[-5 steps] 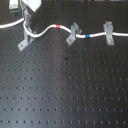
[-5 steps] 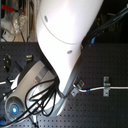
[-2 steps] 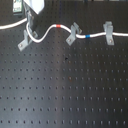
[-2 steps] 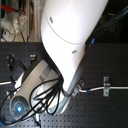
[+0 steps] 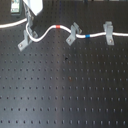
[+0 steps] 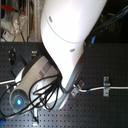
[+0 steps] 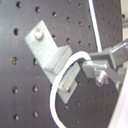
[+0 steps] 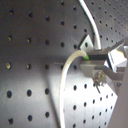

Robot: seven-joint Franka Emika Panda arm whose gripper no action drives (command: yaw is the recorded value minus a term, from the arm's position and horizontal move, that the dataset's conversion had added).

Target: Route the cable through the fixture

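Note:
The white cable (image 5: 47,32) runs across the far part of the black breadboard in the first exterior view, with a red band (image 5: 58,27) and a blue band (image 5: 88,36). The fixture (image 5: 25,41), a grey clip with two long tilted prongs, stands at the first exterior view's left. My gripper (image 5: 32,29) is just above its prongs, shut on the cable. In the first wrist view the gripper (image 7: 92,62) holds the cable (image 7: 95,25) between its fingers, and the cable bends down from them. In the second wrist view the cable (image 8: 87,22) curves past the fixture (image 8: 86,42).
The cable passes through a narrower slanted clip (image 5: 73,34) and a squat clip (image 5: 108,31) toward the first exterior view's right. In the second exterior view the white arm (image 6: 70,40) hides the fixture; two clips (image 6: 106,85) and the cable (image 6: 95,90) show.
The gripper with the cable has shifted slightly over the fixture, and the cable's bend beside the prongs has moved with it. The other clips have not moved.

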